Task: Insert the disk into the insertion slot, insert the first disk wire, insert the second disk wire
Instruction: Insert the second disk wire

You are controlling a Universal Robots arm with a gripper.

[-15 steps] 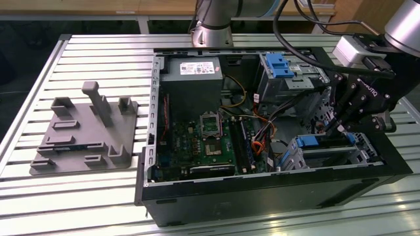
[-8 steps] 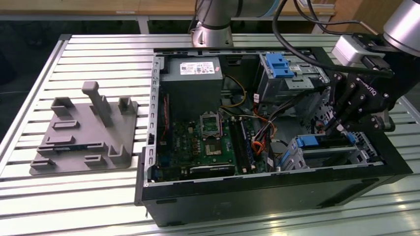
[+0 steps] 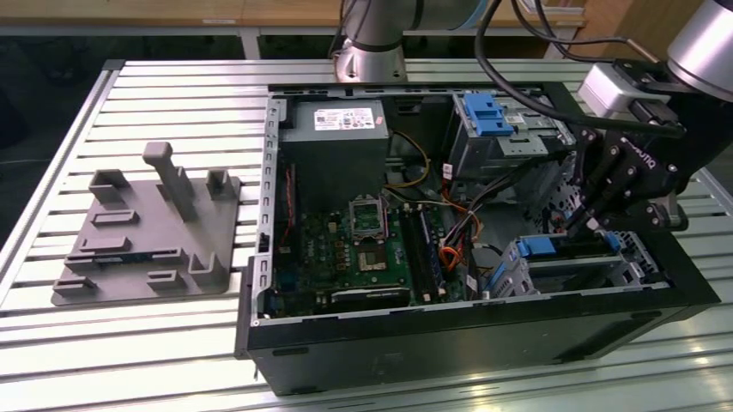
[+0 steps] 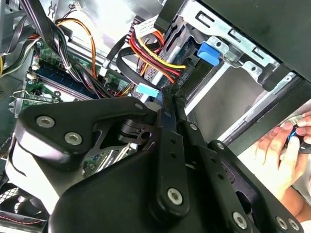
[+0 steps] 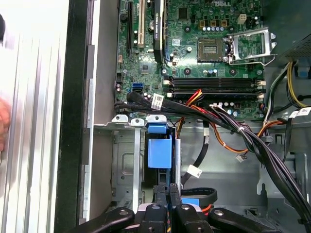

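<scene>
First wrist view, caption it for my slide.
Gripper poised above the blue-caddied disk in its silver drive cage.

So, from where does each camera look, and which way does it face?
Exterior view: off the arm, above, facing down on the open computer case; arm and gripper show.
First wrist view: on the arm, facing along the gripper to the insertion slot.
Second wrist view: behind the gripper linkage, facing the cables; a person's hand shows.
All share the motherboard.
</scene>
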